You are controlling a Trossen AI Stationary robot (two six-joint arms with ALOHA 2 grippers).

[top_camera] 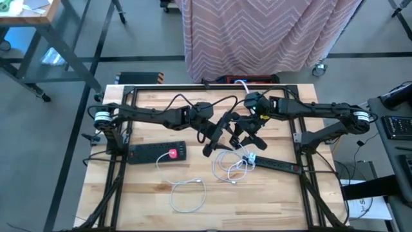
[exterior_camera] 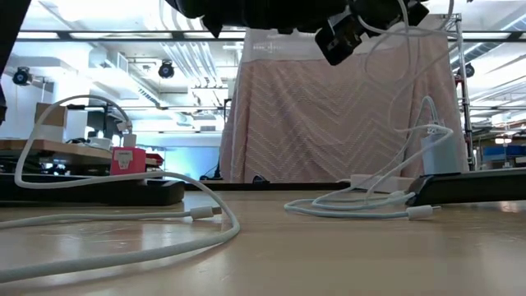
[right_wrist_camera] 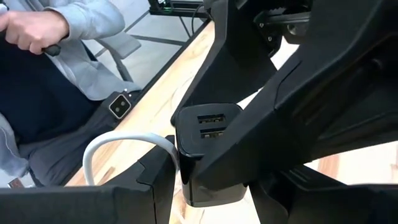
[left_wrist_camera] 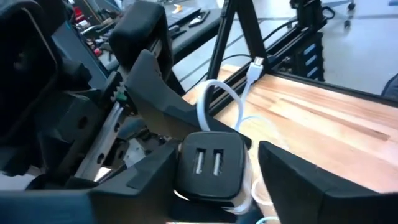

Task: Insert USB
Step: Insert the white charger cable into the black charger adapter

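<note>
Here, above the middle of the light wooden table [top_camera: 148,187], the two dark grippers meet over a small black charger block with two USB sockets [left_wrist_camera: 208,167]. The right gripper [right_wrist_camera: 208,186] is clamped on the block, one finger against each side, with the sockets facing up toward its wrist camera. The left gripper [left_wrist_camera: 214,180] stands around the same block; one finger [left_wrist_camera: 134,177] lies against its side, while the other finger [left_wrist_camera: 305,183] is clear of it, so its jaws are wider than the block.

A white cable [right_wrist_camera: 118,149] arcs out just beside the block, and its white plug [left_wrist_camera: 255,67] hangs free in the air beyond it.

On the table below the block, a loose tangle of white cable [top_camera: 232,169] lies against a long black power strip [top_camera: 277,165]. Further out toward the left arm sits a second black power strip with a pink-red charger plugged into it, and a separate white cable loop [top_camera: 188,195] lies nearer the table's front edge.

Beyond the table, a person in a grey sleeve [right_wrist_camera: 93,18] sits.
</note>
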